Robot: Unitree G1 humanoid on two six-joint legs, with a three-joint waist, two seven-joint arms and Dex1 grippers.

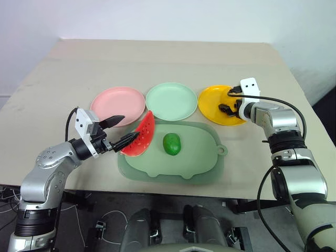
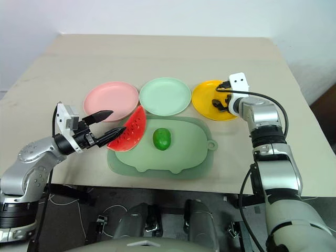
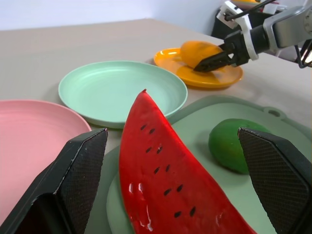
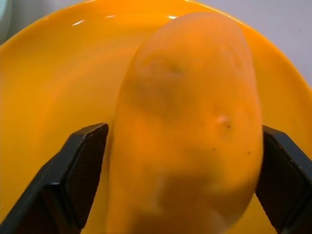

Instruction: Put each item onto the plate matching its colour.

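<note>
Your right gripper [image 4: 180, 180] has its jaws spread either side of the mango [image 4: 187, 126], which lies on the yellow plate [image 1: 212, 102]. Your left gripper [image 1: 123, 131] is spread too, facing the watermelon slice [image 1: 140, 135] at the tray [image 1: 199, 157] edge nearest the pink plate [image 1: 118, 102]. The green fruit [image 1: 171, 144] sits mid-tray, just below the mint plate [image 1: 171, 101].

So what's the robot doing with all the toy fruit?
It is sorting toy fruit onto plates of the same colour. The yellow mango already lies on the yellow plate, with the right gripper open around it. The left gripper is open too, its fingers pointing towards the watermelon slice, which leans on the edge of the green tray next to the pink plate. The small green fruit waits on the tray, and the mint green plate has nothing on it.
</note>
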